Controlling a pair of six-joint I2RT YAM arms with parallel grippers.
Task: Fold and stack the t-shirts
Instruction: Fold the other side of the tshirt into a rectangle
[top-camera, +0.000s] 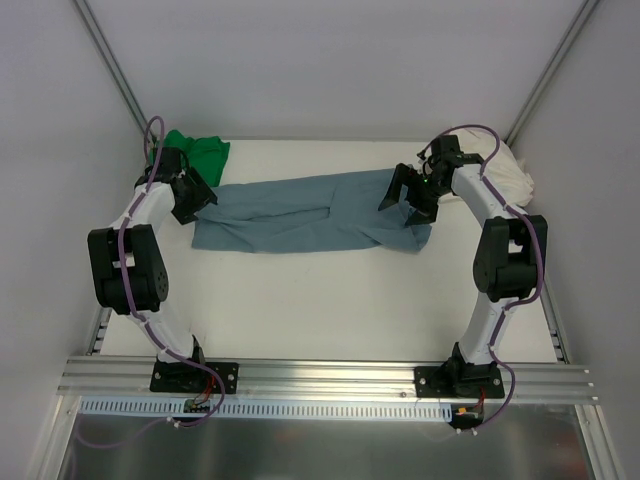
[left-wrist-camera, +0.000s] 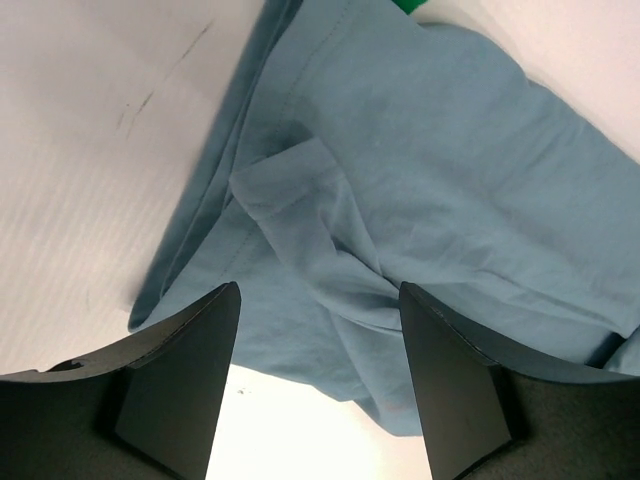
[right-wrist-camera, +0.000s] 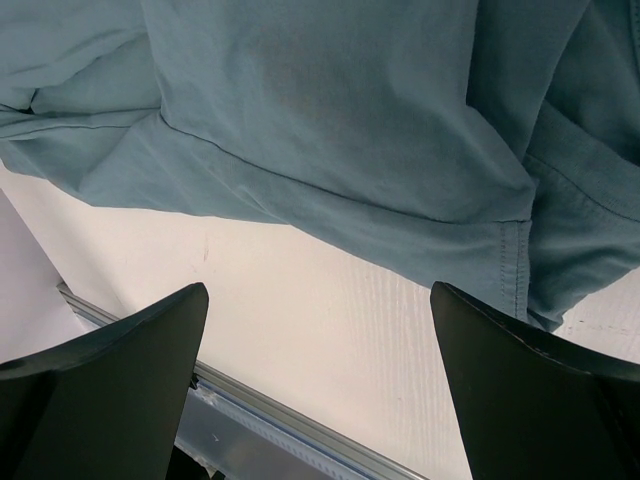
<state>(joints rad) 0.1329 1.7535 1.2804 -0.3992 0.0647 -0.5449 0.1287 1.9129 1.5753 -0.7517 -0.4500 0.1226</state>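
Near the back edge of the table (top-camera: 330, 310), the blue-grey shirt (top-camera: 300, 215) lies long, flat and wrinkly between the two arms. The green shirt (top-camera: 200, 150) is bunched in the back left corner and the white shirt (top-camera: 512, 175) in the back right corner; only the top view shows the white one. The left gripper (left-wrist-camera: 320, 300) is spread over a folded-over flap of the blue-grey shirt. The right gripper (right-wrist-camera: 320, 300) is spread wide over the stitched hem. Neither holds anything.

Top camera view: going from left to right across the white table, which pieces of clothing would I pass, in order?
green t-shirt → blue-grey t-shirt → cream-white t-shirt
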